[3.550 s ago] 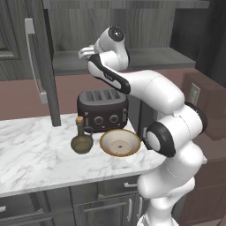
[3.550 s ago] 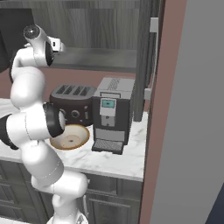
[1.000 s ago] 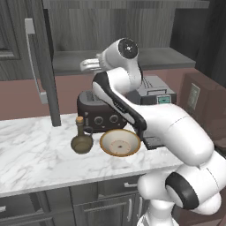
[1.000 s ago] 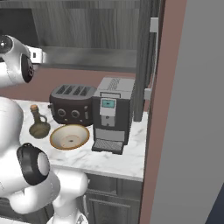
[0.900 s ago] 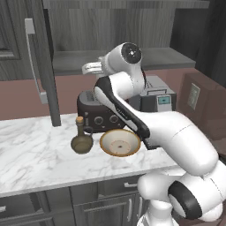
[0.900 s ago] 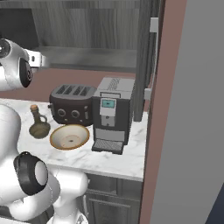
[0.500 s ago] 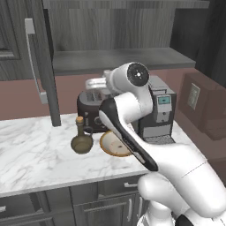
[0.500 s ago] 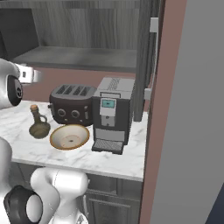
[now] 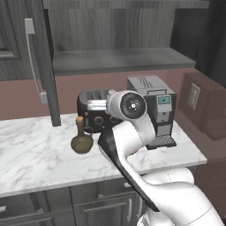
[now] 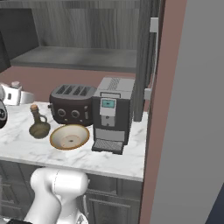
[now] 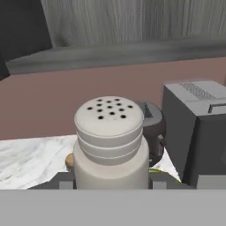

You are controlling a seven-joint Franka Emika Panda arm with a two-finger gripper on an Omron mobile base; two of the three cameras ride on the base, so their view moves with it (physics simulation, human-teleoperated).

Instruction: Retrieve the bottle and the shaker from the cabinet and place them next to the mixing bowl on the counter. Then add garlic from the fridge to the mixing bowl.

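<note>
While upright, shaker (image 11: 109,141) sits — seemingly gripped — within pincer (image 11: 110,183).

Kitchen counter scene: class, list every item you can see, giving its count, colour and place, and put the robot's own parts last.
Shaker: one, white, perforated top, upright between the hand's fingers.
Bottle: one, olive with a cork, on the counter left of the bowl.
Mixing bowl: one, tan, on the counter in front of the toaster.
Toaster: one, black, at the back of the counter.
Coffee machine: one, grey and black, right of the toaster.
Counter: one, white marble.
Cabinet: one, dark grey, open above the counter.
Arm: one, white with dark joints.
Hand: one, closed on the shaker.
</note>
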